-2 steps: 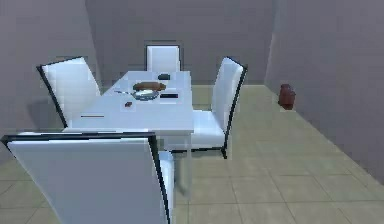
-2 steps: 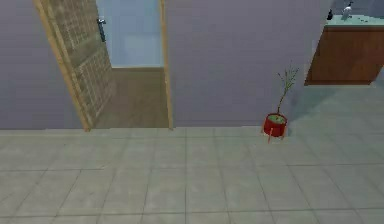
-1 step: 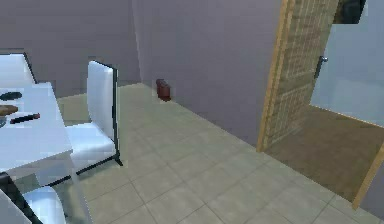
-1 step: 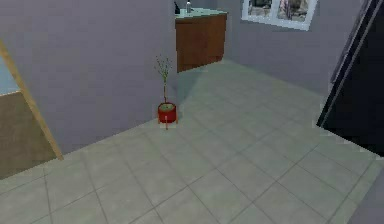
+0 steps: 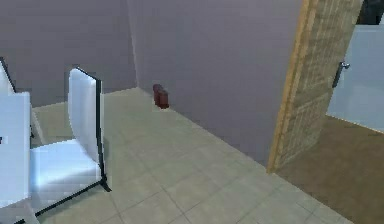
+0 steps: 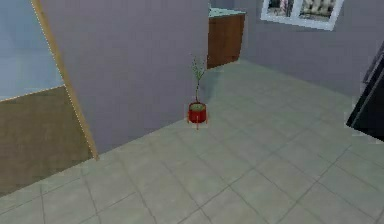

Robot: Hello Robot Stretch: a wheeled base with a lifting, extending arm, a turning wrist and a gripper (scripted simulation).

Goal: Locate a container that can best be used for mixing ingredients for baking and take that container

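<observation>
Mixing container: where it lies cannot be told from either view. The pincer's state cannot be told either.

In the forward view, a white-cushioned chair with a thin black frame (image 5: 82,125) stands on the pale beige tiled floor (image 5: 190,170) at the picture's left, just beside the edge of a flat white bench (image 5: 12,135). Farther back, a small dark red object (image 5: 161,96) sits on the tiles against the grey-violet wall (image 5: 210,60), near the room's corner; it is too small to tell what it is. At the right, a tall light wooden door post (image 5: 315,80) borders an opening. Past it lie a brown floor (image 5: 345,165) and a white wall, beside an open light wooden door with a dark handle (image 5: 366,70).

In the arm side view, a small red pot bearing a thin green plant (image 6: 199,112) stands upright on the tiles, near a wall's outer corner. At the left, a light wooden strip (image 6: 66,85) runs down the wall's edge, with brown floor beyond it. Farther out stand a brown wooden cabinet (image 6: 226,38) and a white-framed window (image 6: 303,10). A dark upright shape (image 6: 372,100) stands at the right edge.
</observation>
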